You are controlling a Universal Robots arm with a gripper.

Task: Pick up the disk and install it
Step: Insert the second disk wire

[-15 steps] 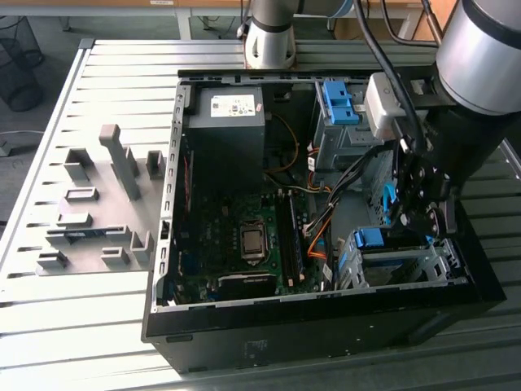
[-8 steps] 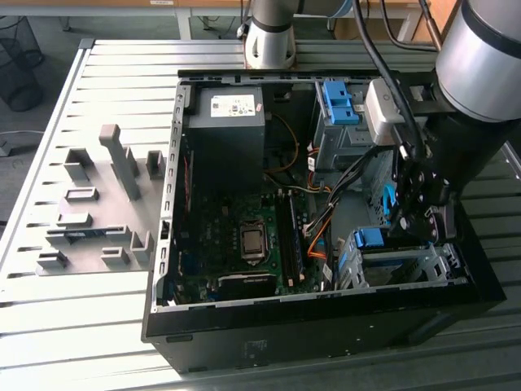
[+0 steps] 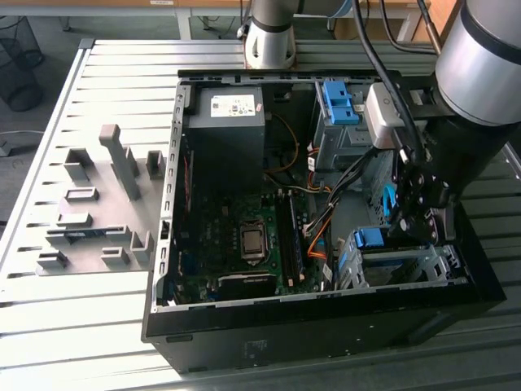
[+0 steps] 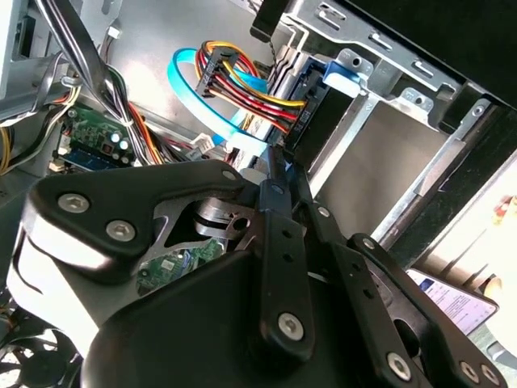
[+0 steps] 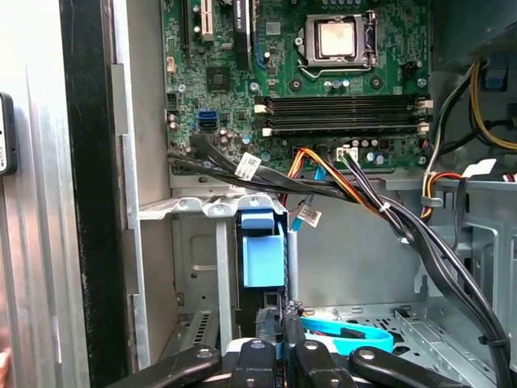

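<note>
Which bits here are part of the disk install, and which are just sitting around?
Job in hand:
- disk, blue-railed, standing in the drive cage
- tool, close to the disk

Lying about:
- power supply
- motherboard
- blue bracket
- grey fixture plate
- waste bin

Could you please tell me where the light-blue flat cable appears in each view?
Exterior view: the cable curves inside the case, beside the gripper.
Second wrist view: the cable loops by the coloured wires.
First wrist view: the cable lies near the gripper.
Shared landmark: the blue bracket on the drive cage, close by in all three.
</note>
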